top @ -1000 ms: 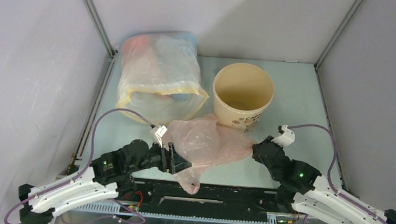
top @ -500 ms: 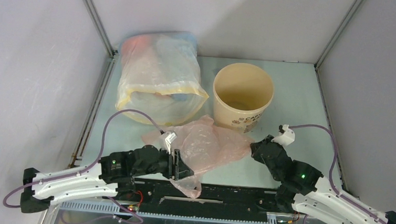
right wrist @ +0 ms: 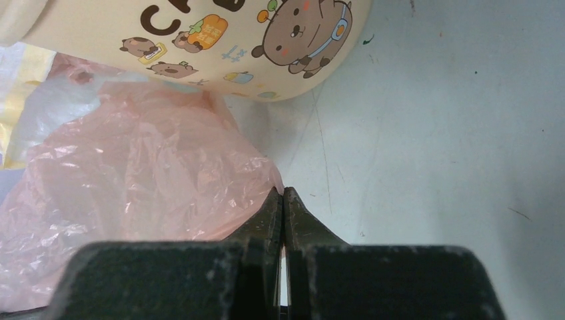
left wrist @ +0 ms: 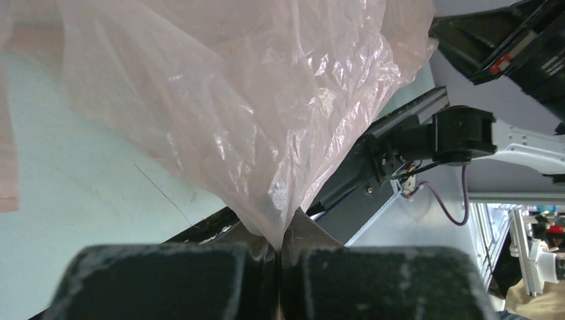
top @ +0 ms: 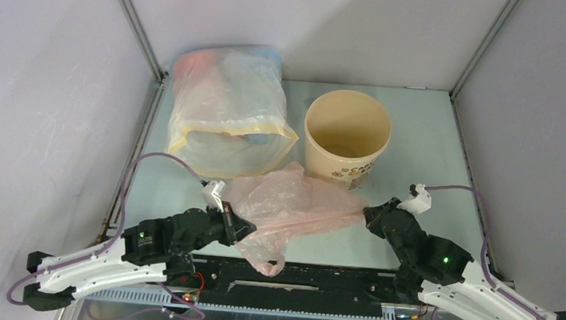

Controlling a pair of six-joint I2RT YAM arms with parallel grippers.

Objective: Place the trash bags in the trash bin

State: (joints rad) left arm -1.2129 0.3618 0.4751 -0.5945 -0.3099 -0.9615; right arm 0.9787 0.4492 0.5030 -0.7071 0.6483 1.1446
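Since a second ago the left gripper (left wrist: 280, 243) has gone from wide apart to clamped together on the near-left edge of the trash bag (top: 299, 206); the film fans up out of the closed tips in the left wrist view. The left arm only shifted slightly. The right gripper (top: 366, 213) hasn't changed: fingers together, apparently pinching the bag's right tip.

We read this as both ends of the bag now being held, so it's ready for a two-arm lift; the bag is not in the bin yet.

The bag lies crumpled mid-table toward the near edge, strung between the two grippers, its far side just touching the foot of the trash bin (top: 339, 171). The bin stands upright toward the far edge, right of centre, mouth open, looking empty. A clear sack (top: 227, 103) with a yellow hem sits at the far-left corner of the table (top: 424, 140), beside the bin.

Count: one pink bag, one bin, one clear sack, two grippers.
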